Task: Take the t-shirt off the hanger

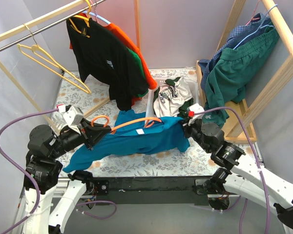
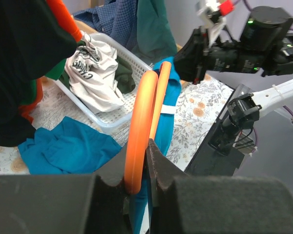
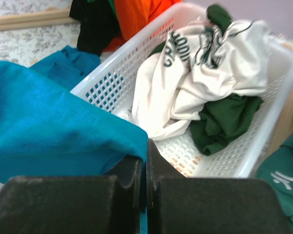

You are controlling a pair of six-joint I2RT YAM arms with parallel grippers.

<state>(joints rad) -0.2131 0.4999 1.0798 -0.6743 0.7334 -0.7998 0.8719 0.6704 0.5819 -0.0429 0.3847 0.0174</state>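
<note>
Left tool pinches the hanger; right tool pinches the shirt. Hold the hanger steady and draw the shirt rightward, off the hanger arm.

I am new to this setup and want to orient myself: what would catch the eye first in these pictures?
A teal t-shirt on an orange hanger spreads across the flowered table between the two arms. The left gripper is shut on the hanger, the right gripper on the shirt. Behind it stands a white basket of crumpled clothes.
</note>
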